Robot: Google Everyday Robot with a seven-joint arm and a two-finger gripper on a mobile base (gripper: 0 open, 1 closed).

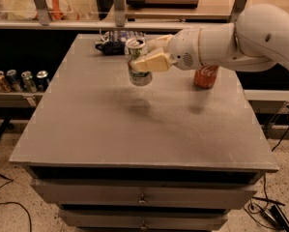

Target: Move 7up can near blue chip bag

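My gripper is shut on the 7up can, a silver-white can with green lettering and a pull-tab top. It holds the can upright in the air above the far middle of the grey table. The blue chip bag, dark and crinkled, lies flat at the table's far edge, just behind and left of the can. The can partly hides the bag's right end. My white arm reaches in from the right.
An orange-red Coca-Cola can stands on the table to the right, partly under my arm. Several cans sit on a low shelf to the left. Drawers are below the table top.
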